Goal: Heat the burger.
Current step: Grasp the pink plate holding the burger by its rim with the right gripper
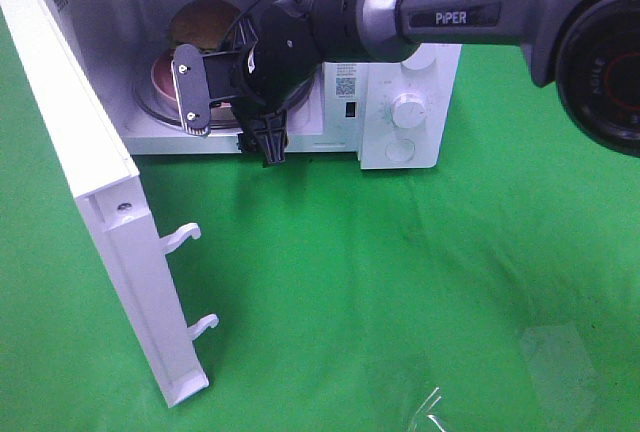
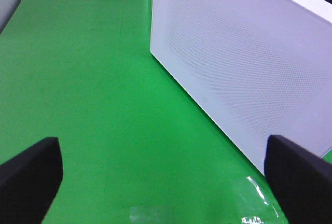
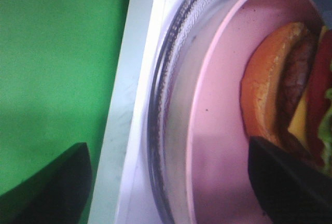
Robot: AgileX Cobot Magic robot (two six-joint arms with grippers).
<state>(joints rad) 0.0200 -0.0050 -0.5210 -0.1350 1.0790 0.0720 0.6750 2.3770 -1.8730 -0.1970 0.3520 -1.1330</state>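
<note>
Two grippers are seen with jaws spread wide, nothing grasped. The right gripper (image 1: 225, 102) is reached into the microwave (image 1: 400, 102), at 11 o'clock in the high view, its fingers (image 3: 285, 182) beside the burger (image 3: 290, 89). The burger is laid on a pink plate (image 3: 218, 130) upon the glass turntable (image 3: 166, 105). The left gripper (image 2: 161, 177) is held over the green cloth (image 2: 93, 79) by the open door (image 1: 100, 212).

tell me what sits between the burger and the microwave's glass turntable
The pink plate: the right wrist view shows the burger resting on it, and the plate on the glass turntable.
</note>
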